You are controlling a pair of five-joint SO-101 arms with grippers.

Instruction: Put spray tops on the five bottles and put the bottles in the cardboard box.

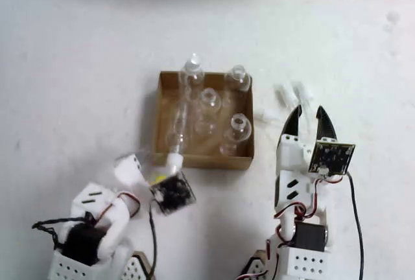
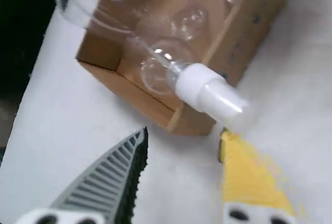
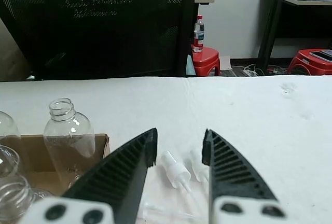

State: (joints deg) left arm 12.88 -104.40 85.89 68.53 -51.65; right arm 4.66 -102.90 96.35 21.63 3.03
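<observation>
The cardboard box (image 1: 161, 108) sits mid-table with several clear bottles in it. One capped bottle (image 1: 178, 131) lies tilted, its white spray top (image 2: 207, 92) poking over the box's near wall (image 2: 135, 97). Another bottle (image 1: 192, 72) at the back also seems capped. Three others (image 1: 238, 79) (image 1: 209, 102) (image 1: 238, 128) stand upright with bare necks. My left gripper (image 1: 146, 171) (image 2: 182, 136) is open just short of that spray top, not touching it. My right gripper (image 1: 309, 119) (image 3: 179, 143) is open over loose spray tops (image 3: 176, 169) (image 1: 288, 92) right of the box.
White cloth covers the table (image 1: 78, 66), with wide free room left of and behind the box. In the right wrist view a black mesh chair (image 3: 104, 27) and red stools (image 3: 202, 58) stand beyond the far table edge.
</observation>
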